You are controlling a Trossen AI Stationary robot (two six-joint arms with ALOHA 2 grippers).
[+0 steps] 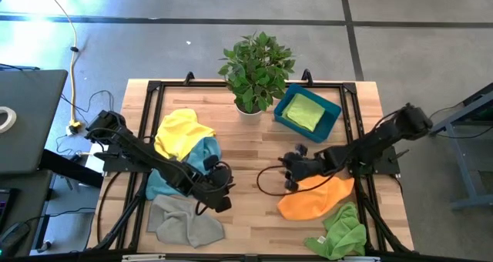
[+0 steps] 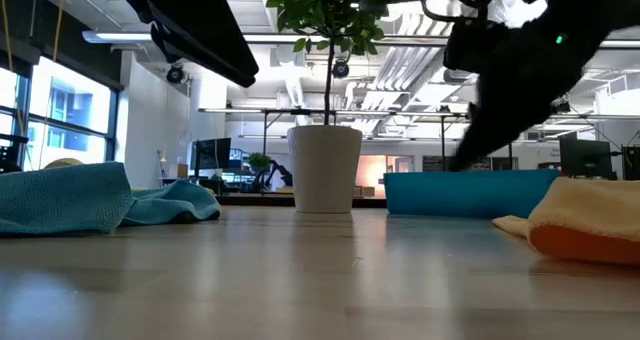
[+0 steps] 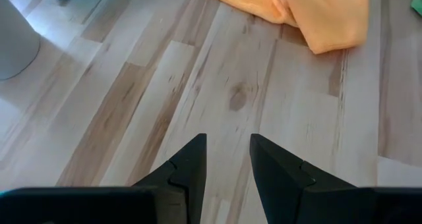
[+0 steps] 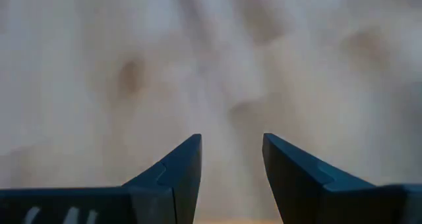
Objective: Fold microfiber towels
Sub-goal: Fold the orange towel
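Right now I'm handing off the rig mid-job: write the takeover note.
Left claw: open, empty, over bare wood beside the blue towel.
Right claw: open, empty, at the orange towel.
Done: one green towel lies in the bin.
Left: yellow towel, blue, grey towel, orange and the second green towel lie rumpled on the table.

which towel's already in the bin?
The light green towel, lying in the teal bin beside the plant. The yellow, blue, grey, orange and darker green towels all lie on the table.
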